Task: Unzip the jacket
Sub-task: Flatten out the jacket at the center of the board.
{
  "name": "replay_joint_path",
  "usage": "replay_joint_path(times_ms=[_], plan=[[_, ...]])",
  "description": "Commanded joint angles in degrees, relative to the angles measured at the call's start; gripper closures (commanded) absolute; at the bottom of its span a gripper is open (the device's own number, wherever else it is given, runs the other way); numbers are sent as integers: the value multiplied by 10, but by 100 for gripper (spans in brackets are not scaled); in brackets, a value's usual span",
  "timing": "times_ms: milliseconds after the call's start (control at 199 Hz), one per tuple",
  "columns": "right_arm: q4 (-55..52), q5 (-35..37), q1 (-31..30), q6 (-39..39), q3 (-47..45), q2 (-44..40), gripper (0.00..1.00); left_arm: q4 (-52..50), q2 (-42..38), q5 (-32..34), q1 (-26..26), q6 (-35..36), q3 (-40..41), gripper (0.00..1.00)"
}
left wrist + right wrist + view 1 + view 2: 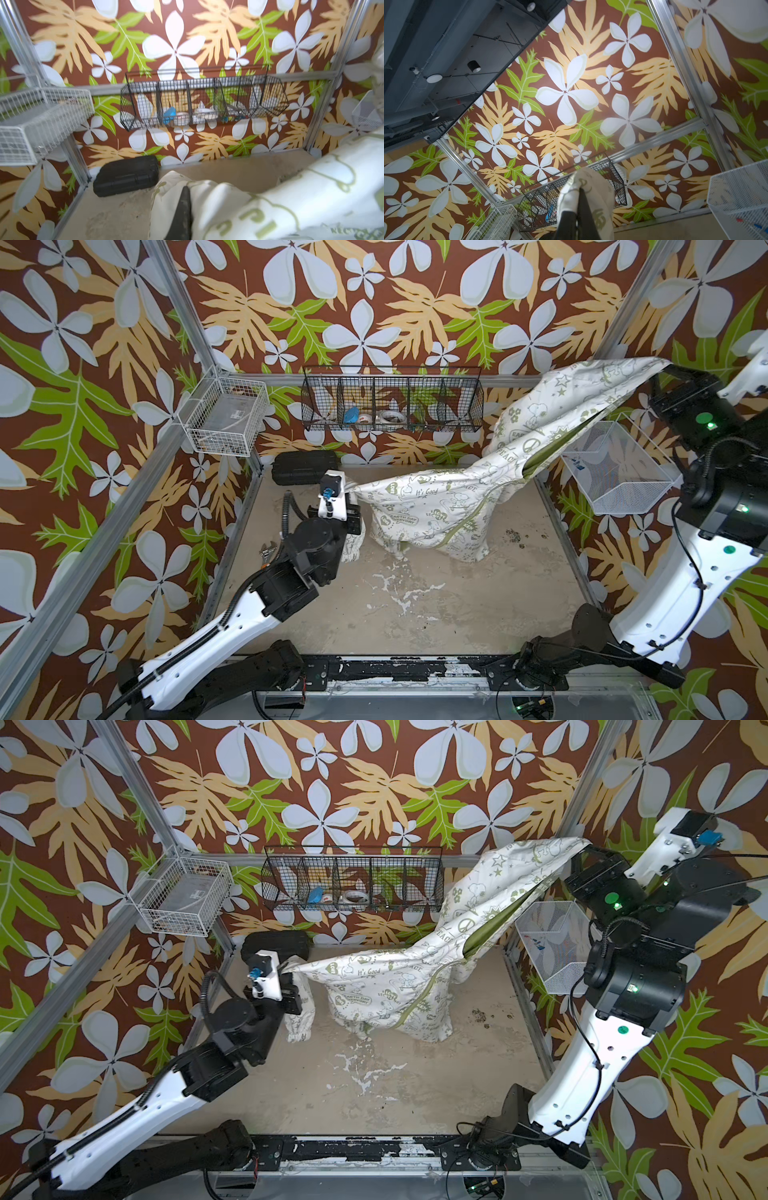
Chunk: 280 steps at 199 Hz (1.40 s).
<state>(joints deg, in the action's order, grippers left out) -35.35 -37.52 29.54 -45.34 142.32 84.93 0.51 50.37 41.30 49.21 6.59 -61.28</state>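
The jacket point(436, 510) spans the far side of the table point(415, 614), pinched low at left by the left gripper point(348, 490) and high at right by the right gripper point(664, 369), its zipper point(478, 506) parted only near the top, the lower run shut.

Near tabletop point(415, 614) open; stretched jacket point(436, 506) blocks rear.

— Can you read anything from your end?

— Only prints on the jacket point(436, 506). In both top views I read "PEACE" point(505, 458) just beside a peace sign point(530, 444) on the raised part. Lower down I make out "It's Good" point(426, 492), and "EARTH DAY EVERYDAY" point(403, 521) in a badge.

— And the wrist views?

— My left wrist view shows green letters on the cloth, too blurred to read.
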Motion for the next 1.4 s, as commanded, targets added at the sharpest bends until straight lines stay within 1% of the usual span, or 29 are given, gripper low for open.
replay_joint_path(times_ms=[0,75,155,236,296,376,426,481,516,582,617,692,732,757,787,842,892,932,968,1058,1098,1163,1233,1288,1329,1364,1399], plan=[[47,62,-1,31,25,-15,100,-26,-55,-35,-1,66,-35,100],[70,112,-1,24,37,-28,100,-34,-76,-57,-1,108,-68,100],[117,157,-1,15,24,-52,100,-70,-67,-89,-1,148,-116,100],[157,183,-1,27,-8,-88,100,-122,-51,-148,-1,181,-161,100],[155,201,-1,57,-10,-109,100,-160,-45,-194,-1,198,-183,100],[149,240,-34,110,-17,-137,100,-204,-49,-244,-1,199,-209,100],[154,264,-54,128,-33,-160,100,-249,-46,-276,-1,180,-241,100],[138,288,-56,127,-48,-175,100,-296,-50,-297,-1,163,-262,100],[119,290,-57,116,-53,-174,100,-314,-54,-303,-1,152,-263,100],[95,257,-56,81,-80,-155,100,-342,-62,-299,-1,143,-245,100],[89,225,-57,53,-103,-136,100,-356,-63,-295,-1,146,-226,100],[105,126,-57,13,-163,-90,100,-365,-56,-287,-1,156,-170,100],[104,103,-65,7,-196,-66,100,-358,-47,-282,-1,160,-133,100],[95,104,-76,13,-210,-51,100,-352,-38,-282,-1,162,-113,100],[84,111,-91,39,-227,-34,100,-348,-23,-285,-2,163,-92,100],[67,157,-137,94,-265,-10,100,-331,12,-300,-12,158,-61,100],[73,171,-169,116,-312,10,100,-310,44,-352,-52,153,-39,100],[90,177,-195,126,-356,25,100,-294,71,-414,-94,150,-25,100],[105,187,-219,140,-389,41,100,-279,96,-446,-123,147,-18,100],[138,223,-282,171,-449,101,100,-218,142,-455,-168,147,21,100],[149,218,-299,168,-456,139,100,-198,168,-456,-186,142,29,100],[151,203,-321,168,-428,222,100,-181,210,-460,-205,146,32,100],[136,196,-337,181,-339,327,100,-151,257,-472,-225,157,36,100],[114,199,-343,187,-235,416,100,-126,298,-467,-238,177,36,100],[86,197,-345,187,-139,487,100,-116,332,-471,-250,175,24,100],[59,195,-344,185,-33,551,100,-110,359,-483,-262,166,8,100],[32,201,-343,184,69,613,98,-98,382,-505,-279,150,-9,100]])
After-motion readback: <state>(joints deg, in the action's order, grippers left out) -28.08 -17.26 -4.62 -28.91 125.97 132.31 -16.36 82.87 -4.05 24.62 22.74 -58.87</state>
